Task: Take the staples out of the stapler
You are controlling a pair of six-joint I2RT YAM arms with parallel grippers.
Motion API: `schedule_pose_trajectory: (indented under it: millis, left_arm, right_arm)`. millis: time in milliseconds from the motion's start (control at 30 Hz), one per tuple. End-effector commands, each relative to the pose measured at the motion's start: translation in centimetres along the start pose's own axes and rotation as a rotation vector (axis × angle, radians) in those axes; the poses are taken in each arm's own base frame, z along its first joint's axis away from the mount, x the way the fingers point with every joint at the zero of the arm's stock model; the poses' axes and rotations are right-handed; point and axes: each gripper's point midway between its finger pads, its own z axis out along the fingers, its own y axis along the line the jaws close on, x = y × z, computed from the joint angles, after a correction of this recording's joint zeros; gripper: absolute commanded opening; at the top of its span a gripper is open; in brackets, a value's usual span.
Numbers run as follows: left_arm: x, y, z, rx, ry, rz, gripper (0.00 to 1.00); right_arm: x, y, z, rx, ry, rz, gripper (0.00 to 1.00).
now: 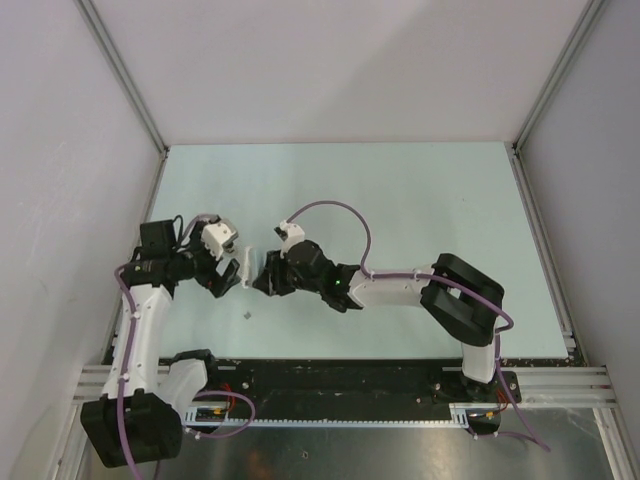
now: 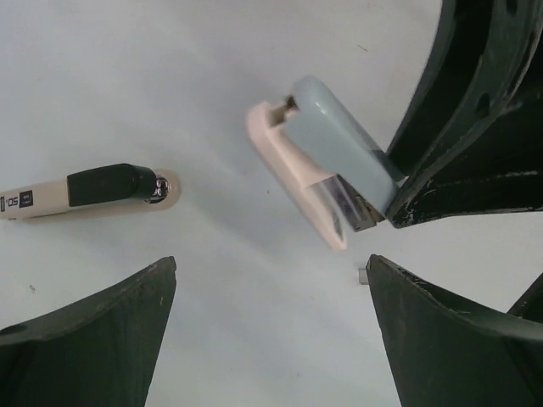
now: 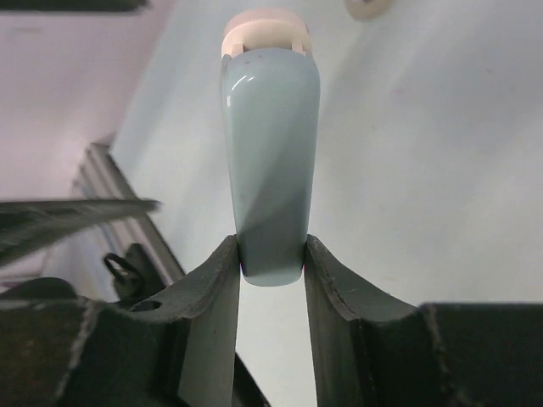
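The stapler (image 2: 297, 165), cream-white with a pale blue top (image 3: 270, 127), hangs tilted above the table. My right gripper (image 3: 271, 254) is shut on its blue front end. Seen from above, the stapler (image 1: 245, 270) sits between the two grippers, with the right gripper (image 1: 266, 276) to its right. My left gripper (image 2: 271, 261) is open and empty, its fingers just short of the stapler, and shows in the top view (image 1: 226, 268) at the stapler's left. A tiny silver-grey bit of staples (image 2: 362, 275) lies on the table below the stapler, a small speck from above (image 1: 247, 316).
A cream-and-black stick-shaped item (image 2: 85, 191) with a metal tip lies on the table left of the stapler. The pale green table (image 1: 400, 200) stretches back to grey walls, and a black rail (image 1: 340, 378) runs along the near edge.
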Motion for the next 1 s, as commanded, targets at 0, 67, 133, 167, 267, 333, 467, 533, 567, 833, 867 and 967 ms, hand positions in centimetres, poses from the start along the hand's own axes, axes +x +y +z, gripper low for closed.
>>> schedule_pose_trajectory:
  millis: [0,67,133,167,267,333,467,533,567,833,867,967]
  left_arm:
    - [-1.6,1.7,-0.8,-0.050,0.013,-0.118,0.99]
    - [-1.8,3.3,-1.2,-0.097,0.017,-0.162,0.99]
    - [-2.1,5.3,-1.6,-0.161,0.002,-0.215,0.99]
    - [-2.2,6.2,-1.8,-0.191,-0.007,-0.244,1.00]
    - [-2.2,8.7,-2.1,-0.286,-0.015,-0.317,0.99]
    - [-2.0,9.6,-1.9,-0.318,-0.015,-0.367,0.99]
    - [-1.7,10.6,-1.4,-0.349,-0.016,-0.453,1.00]
    - [-1.3,10.8,-1.0,-0.356,-0.010,-0.481,1.00]
    - [-1.1,10.8,-0.9,-0.360,-0.006,-0.489,1.00]
    - [0.5,11.3,-1.7,-0.435,0.012,-0.534,0.99]
    - [0.7,11.5,-1.9,-0.451,0.016,-0.545,0.99]
    - [1.3,12.3,-2.6,-0.488,0.018,-0.589,0.99]
  right_arm:
    - [-2.0,0.0,-1.8,0.096,-0.030,-0.087,0.00]
    - [-1.6,-0.7,-2.3,0.129,-0.003,-0.105,0.00]
    - [-0.8,-1.5,-2.6,0.160,0.034,-0.117,0.00]
    - [-0.4,-1.8,-2.7,0.175,0.057,-0.123,0.00]
    - [1.3,-2.7,-2.9,0.215,0.140,-0.144,0.00]
    - [2.6,-3.2,-3.1,0.249,0.203,-0.163,0.00]
    - [4.3,-4.1,-3.3,0.339,0.319,-0.220,0.00]
    - [4.9,-4.2,-3.1,0.371,0.380,-0.249,0.00]
    - [5.4,-4.4,-2.9,0.391,0.416,-0.263,0.00]
    - [7.7,-4.3,-0.3,0.451,0.546,-0.323,0.13]
    - [7.6,-4.0,0.0,0.445,0.544,-0.322,0.17]
    - [7.4,-3.4,0.8,0.432,0.534,-0.317,0.34]
